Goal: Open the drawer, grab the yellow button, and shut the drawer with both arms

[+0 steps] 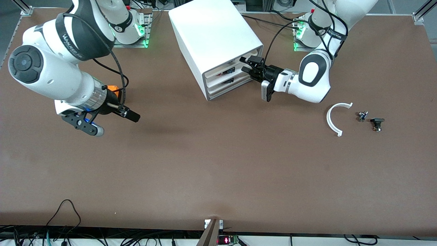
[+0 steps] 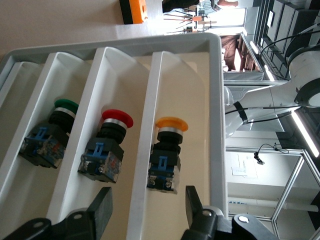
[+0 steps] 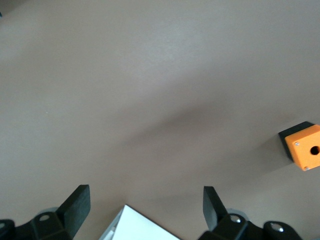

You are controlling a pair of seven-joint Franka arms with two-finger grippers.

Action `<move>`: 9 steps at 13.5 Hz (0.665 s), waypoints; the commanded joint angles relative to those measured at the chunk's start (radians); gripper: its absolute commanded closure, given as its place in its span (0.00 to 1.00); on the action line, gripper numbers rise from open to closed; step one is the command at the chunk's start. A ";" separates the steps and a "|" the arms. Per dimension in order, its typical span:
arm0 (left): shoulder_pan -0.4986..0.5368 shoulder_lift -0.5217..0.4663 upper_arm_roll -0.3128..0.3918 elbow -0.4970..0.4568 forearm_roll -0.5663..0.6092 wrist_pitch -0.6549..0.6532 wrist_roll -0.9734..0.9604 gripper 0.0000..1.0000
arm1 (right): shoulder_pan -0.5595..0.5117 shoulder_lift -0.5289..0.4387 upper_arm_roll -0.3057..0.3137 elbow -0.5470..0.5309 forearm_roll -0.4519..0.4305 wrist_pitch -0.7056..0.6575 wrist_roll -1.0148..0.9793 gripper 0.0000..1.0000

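Observation:
The white cabinet [image 1: 211,37] stands at the table's back middle. Its uppermost drawer [image 1: 222,71] sits flush with the three beneath. In the left wrist view this drawer [image 2: 197,90] holds the button [image 2: 167,150], which has an orange-yellow cap and a black and blue body. My left gripper [image 1: 244,65] is open at the drawer fronts, at top drawer height. Its fingers [image 2: 102,205] straddle the wall between the top and second drawers, just short of the button, and hold nothing [image 2: 147,200]. My right gripper [image 1: 126,114] hangs open and empty [image 3: 145,195] over bare table toward the right arm's end.
The second drawer holds a red button [image 2: 112,145] and the third a green one [image 2: 55,137]. An orange cube with a hole [image 1: 114,90] lies by the right arm [image 3: 306,147]. A white curved strip [image 1: 334,118] and two small dark parts [image 1: 362,116] [image 1: 377,123] lie toward the left arm's end.

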 commanded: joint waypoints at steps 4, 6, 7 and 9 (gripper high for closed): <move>0.001 -0.004 -0.026 -0.053 -0.037 0.000 0.063 0.51 | 0.043 0.080 -0.003 0.137 0.019 -0.016 0.180 0.00; -0.002 -0.004 -0.028 -0.055 -0.037 0.003 0.067 0.68 | 0.060 0.102 -0.003 0.173 0.021 -0.016 0.195 0.00; -0.002 -0.003 -0.028 -0.056 -0.037 0.003 0.067 0.80 | 0.063 0.112 -0.003 0.189 0.027 -0.016 0.217 0.00; -0.002 -0.003 -0.028 -0.059 -0.037 0.001 0.067 1.00 | 0.077 0.135 -0.003 0.222 0.058 -0.006 0.283 0.00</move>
